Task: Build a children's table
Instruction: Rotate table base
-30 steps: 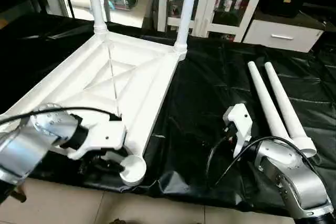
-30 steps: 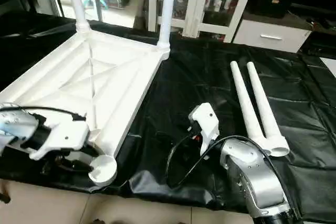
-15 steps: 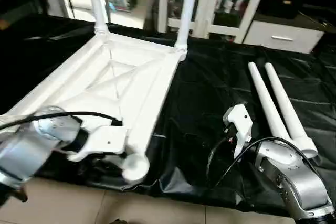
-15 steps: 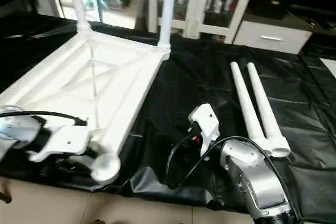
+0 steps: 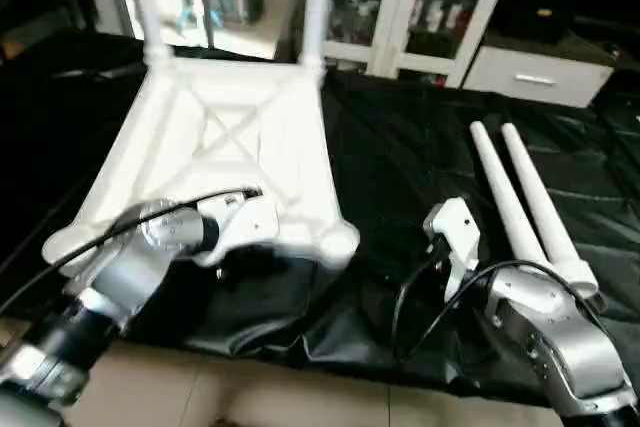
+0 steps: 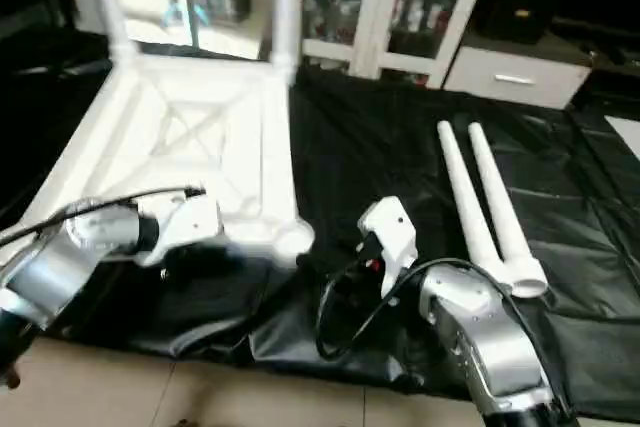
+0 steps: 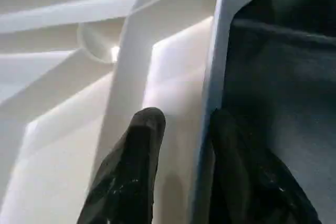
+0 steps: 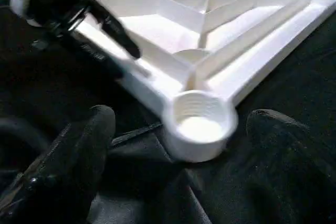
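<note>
The children's table top (image 5: 230, 137) lies upside down on the black cloth, ribs up. Two legs (image 5: 150, 7) (image 5: 318, 7) stand in its far corner sockets. My left gripper (image 7: 184, 150) is shut on the top's near rim (image 7: 210, 103), one finger (image 7: 139, 156) inside and the other outside. The near corner socket (image 8: 202, 127) is empty and lies right in front of my right gripper (image 8: 185, 118), which is open with its fingers (image 8: 84, 150) apart from the socket on either side. Two loose legs (image 5: 520, 197) lie side by side on the right.
The black cloth (image 5: 400, 147) covers the work surface and bunches up under the lifted near rim. Its front edge drops to the tiled floor (image 5: 250, 387). A white glass-door cabinet (image 5: 400, 7) and a drawer unit (image 5: 535, 77) stand behind.
The table top has swung with my left gripper holding its rim: the near corner socket moved right and away from me, toward my right gripper, and the far legs shifted left. The right arm stayed put.
</note>
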